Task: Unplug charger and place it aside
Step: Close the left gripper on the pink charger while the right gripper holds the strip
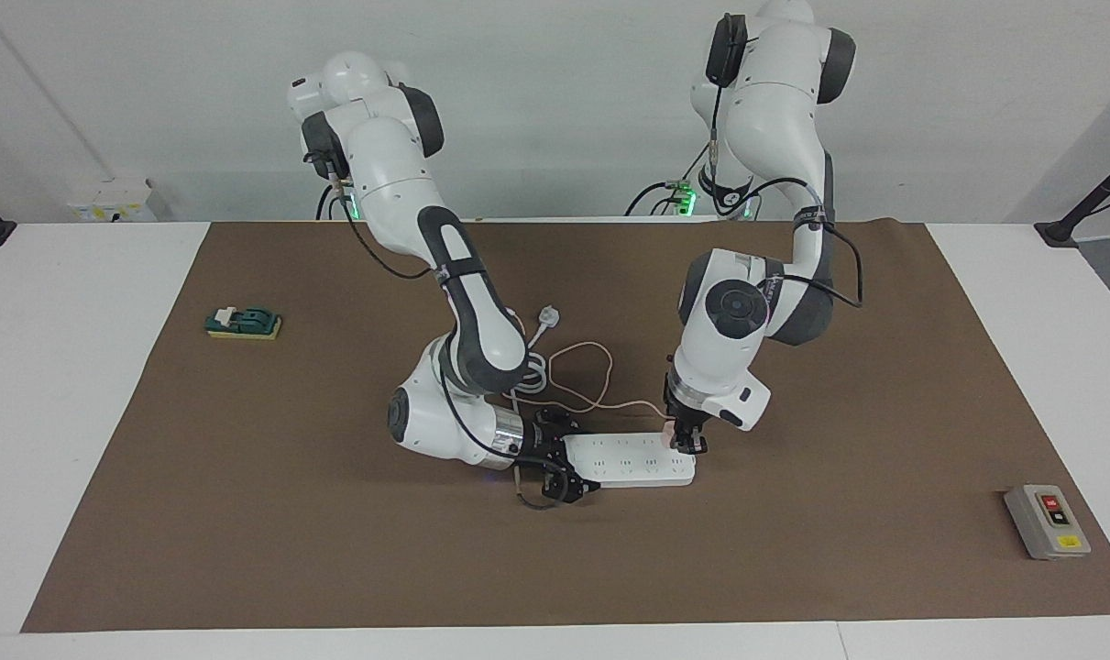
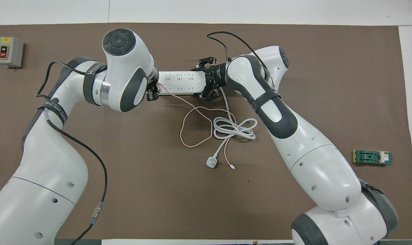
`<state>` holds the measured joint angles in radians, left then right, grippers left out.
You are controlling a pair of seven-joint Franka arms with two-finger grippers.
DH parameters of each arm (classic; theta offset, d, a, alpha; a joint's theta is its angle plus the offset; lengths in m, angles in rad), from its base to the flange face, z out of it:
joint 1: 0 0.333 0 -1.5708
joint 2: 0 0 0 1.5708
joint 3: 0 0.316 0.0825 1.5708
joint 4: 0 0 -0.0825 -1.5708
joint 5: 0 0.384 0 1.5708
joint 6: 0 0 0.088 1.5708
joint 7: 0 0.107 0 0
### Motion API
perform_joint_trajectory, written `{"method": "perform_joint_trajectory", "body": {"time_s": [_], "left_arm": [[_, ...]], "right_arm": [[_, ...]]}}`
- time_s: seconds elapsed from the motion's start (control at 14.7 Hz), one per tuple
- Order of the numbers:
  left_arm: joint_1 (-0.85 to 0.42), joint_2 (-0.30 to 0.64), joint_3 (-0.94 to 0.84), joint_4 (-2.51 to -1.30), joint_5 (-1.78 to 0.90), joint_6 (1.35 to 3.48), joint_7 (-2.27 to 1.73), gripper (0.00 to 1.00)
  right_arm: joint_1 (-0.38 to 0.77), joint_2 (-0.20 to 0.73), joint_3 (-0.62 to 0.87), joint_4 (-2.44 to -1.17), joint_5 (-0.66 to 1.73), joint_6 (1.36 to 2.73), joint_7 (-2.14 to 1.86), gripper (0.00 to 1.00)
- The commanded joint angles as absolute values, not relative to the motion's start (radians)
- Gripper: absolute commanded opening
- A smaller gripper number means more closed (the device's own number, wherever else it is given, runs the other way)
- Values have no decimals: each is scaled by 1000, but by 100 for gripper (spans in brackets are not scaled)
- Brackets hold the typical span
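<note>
Facing view: right gripper [image 1: 565, 469] straddles one end of long white multi-socket power strip [image 1: 626, 459], fingers spread either side of it, prob. to pin it down. Left gripper [image 1: 688, 440] down at strip's other end, fingers closed on small pale-pink cube charger [image 1: 669, 428], still plugged in, mid-mat, ready for pull.

Overhead view: thin pink cable [image 2: 195, 127] loops toward robots' edge. Count: 1 strip, 1 charger, 1 round white plug w/ thick cord [image 2: 226, 136], 1 grey switch box [image 2: 9, 51] at corner, 1 green block [image 2: 373, 158].
</note>
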<state>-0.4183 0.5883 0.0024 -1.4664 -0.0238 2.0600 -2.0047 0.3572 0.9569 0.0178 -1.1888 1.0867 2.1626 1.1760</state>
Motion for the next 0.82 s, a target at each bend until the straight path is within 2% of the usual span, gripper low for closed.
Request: {"method": "perform_joint_trajectory", "body": {"time_s": [0.0,0.27,0.54,0.75], "left_arm": [[-433,554,20,-1439,-15,1941,-2011,0],[-425,511,20,-1416,-18,1867,-2002,0],[-425,494,20,-1417,-18,1870,-2000,0],[-416,448,21,-1423,-20,1865,-1929,0]], "right_arm": [[367,965,21,-1220,1109,2201,1089,41],[367,965,21,-1220,1109,2203,1089,41],[365,965,21,-1220,1109,2201,1089,41],[365,965,21,-1220,1109,2201,1089,42]]}}
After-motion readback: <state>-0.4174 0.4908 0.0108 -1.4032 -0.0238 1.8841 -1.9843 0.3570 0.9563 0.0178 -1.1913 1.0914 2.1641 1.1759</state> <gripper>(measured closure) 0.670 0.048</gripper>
